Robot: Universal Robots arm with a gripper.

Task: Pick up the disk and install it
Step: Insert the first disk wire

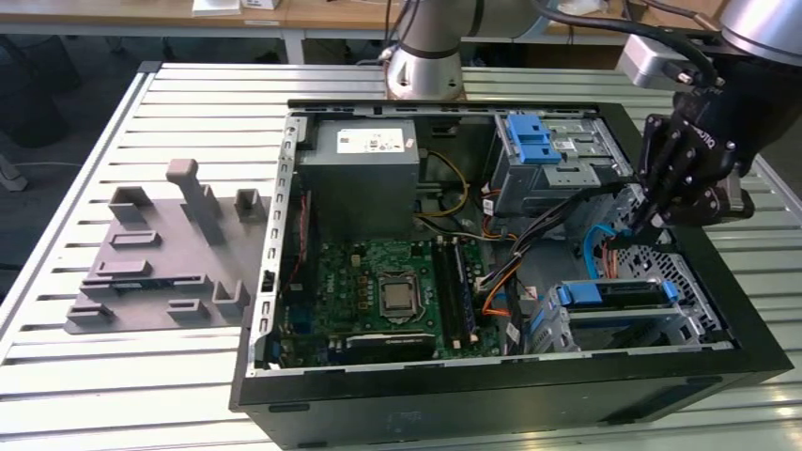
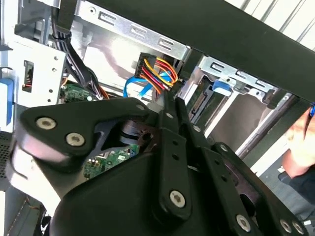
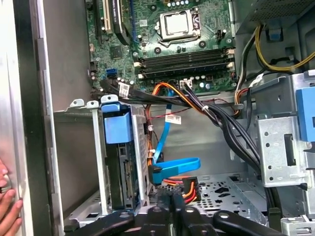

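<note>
your gripper [image 1: 640, 225] hangs inside the open pc case [image 1: 501, 390], on the exterior view's right, between the upper drive cage [image 1: 551, 164] w/ its blue latch and the lower drive cage [image 1: 626, 329]. in both wrist views the fingers [image 3: 165, 209] sit pressed together w/ nothing visible between them, so you're closed on air. the tips are just beside the power connector [image 3: 188, 187] w/ its red, yellow and orange wires, and near the blue sata cable [image 3: 174, 166]; can't tell if they touch either.

the disk [image 1: 610, 294] is apart from the gripper: it sits in the lower drive cage near the case front, blue carrier bracket facing up. in the first wrist view the disk [image 3: 117, 127] stands in its slot betw. the cage's metal walls, bracket at the slot mouth.

the motherboard [image 1: 376, 282] fills the case's middle, w/ the grey psu [image 1: 363, 164] beyond it. a grey fixture [image 1: 163, 254] lies on the slatted table [image 1: 126, 385], well apart from the case on the exterior view's left. a person's hand [image 3: 7, 206] rests at the case edge by the lower cage.
</note>
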